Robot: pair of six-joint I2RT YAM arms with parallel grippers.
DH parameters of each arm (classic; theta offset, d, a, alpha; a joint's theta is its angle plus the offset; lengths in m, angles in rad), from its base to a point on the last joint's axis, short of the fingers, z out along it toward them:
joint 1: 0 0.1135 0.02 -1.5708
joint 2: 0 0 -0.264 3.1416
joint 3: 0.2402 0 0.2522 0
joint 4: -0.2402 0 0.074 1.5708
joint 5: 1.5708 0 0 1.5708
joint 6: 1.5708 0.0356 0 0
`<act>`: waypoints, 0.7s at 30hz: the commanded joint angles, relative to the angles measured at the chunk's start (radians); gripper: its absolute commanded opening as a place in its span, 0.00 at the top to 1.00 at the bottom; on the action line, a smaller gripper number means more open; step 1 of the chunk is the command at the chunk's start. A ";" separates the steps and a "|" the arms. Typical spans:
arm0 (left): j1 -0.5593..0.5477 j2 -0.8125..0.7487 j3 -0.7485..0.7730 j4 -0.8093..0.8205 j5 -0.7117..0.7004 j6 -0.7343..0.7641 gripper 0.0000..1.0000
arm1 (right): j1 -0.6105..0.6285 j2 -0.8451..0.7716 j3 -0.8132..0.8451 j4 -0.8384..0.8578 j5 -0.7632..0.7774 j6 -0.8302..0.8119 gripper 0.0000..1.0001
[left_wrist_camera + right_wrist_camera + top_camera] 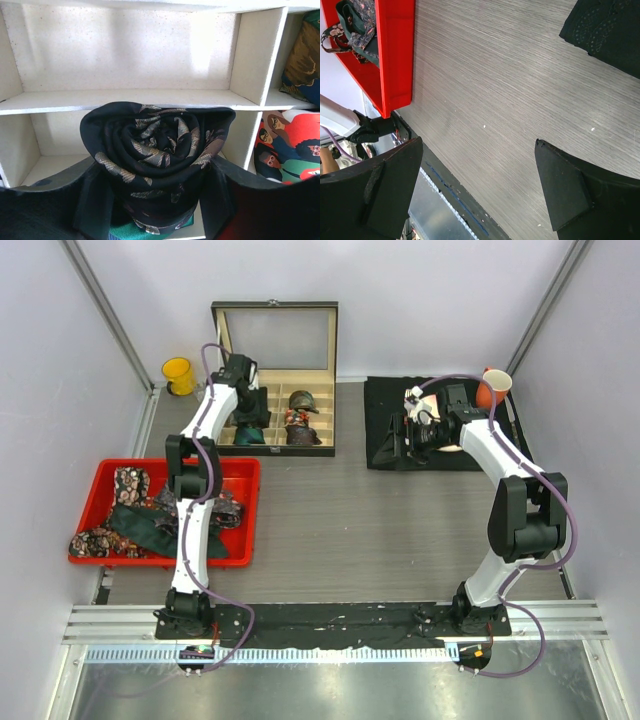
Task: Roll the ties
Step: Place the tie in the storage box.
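Inside box compartment [125, 50], coiled tie [155, 145] in left tool [155, 200], ties [130, 525] in tray [150, 561]

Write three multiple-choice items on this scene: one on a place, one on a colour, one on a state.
1. The unrolled ties lie: A in the red tray; B on the black mat; C on a hanger.
2. The cup left of the compartment box is: A blue; B yellow; C green.
3. The right gripper is: A shut on a tie; B shut on a mug; C open, empty.
Key: 1A, they are heaped in the tray; 2B, its colour is plain from above; 3C, only bare table shows between its fingers.
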 commanded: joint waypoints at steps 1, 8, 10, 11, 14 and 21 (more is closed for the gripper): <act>0.015 -0.025 -0.084 -0.055 -0.039 0.061 0.33 | -0.002 -0.059 -0.002 0.004 -0.012 -0.015 0.01; 0.015 -0.059 -0.092 -0.006 -0.032 0.081 0.28 | -0.002 -0.061 -0.005 0.003 -0.020 -0.015 0.01; 0.015 -0.074 -0.106 0.009 -0.029 0.083 0.26 | -0.002 -0.062 -0.007 0.003 -0.022 -0.015 0.00; 0.015 -0.082 -0.115 0.029 -0.024 0.083 0.25 | -0.003 -0.064 -0.007 0.001 -0.022 -0.014 0.00; 0.015 -0.116 -0.169 0.075 -0.009 0.085 0.17 | -0.003 -0.066 -0.011 0.001 -0.023 -0.012 0.00; 0.013 -0.149 -0.184 0.112 0.019 0.089 0.12 | -0.003 -0.066 -0.011 0.003 -0.025 -0.011 0.00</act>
